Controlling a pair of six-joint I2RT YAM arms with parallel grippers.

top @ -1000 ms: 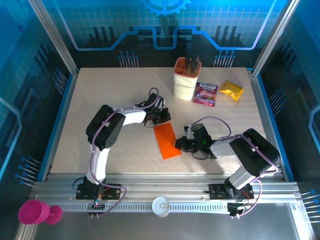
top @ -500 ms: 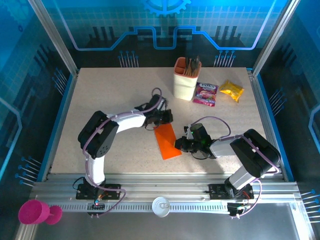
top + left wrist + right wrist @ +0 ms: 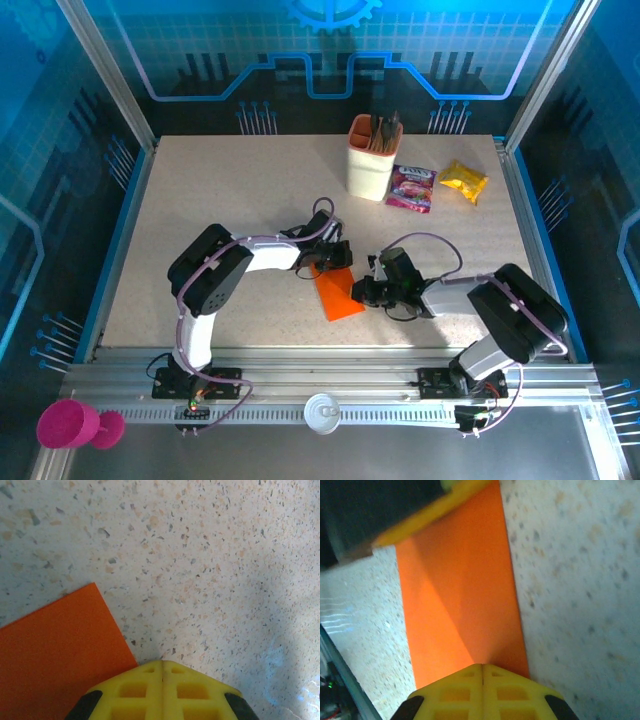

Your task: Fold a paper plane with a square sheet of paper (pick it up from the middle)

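The speckled table (image 3: 200, 200) stands inside a blue-lit enclosure. The square sheet of paper (image 3: 337, 292), bright orange and folded to a narrow strip, lies flat on it between the two grippers. The left gripper (image 3: 335, 262) sits at the strip's far end, jaws clenched together with nothing between them. In the left wrist view the paper (image 3: 55, 650) lies left of the fingertips (image 3: 140, 690), its edge running up to them. The right gripper (image 3: 362, 290) meets the strip's right edge, jaws likewise clenched and empty. In the right wrist view the paper (image 3: 460, 595) extends straight ahead from the fingertips (image 3: 460, 690). A peach cup (image 3: 370, 165) stands well beyond both jaws.
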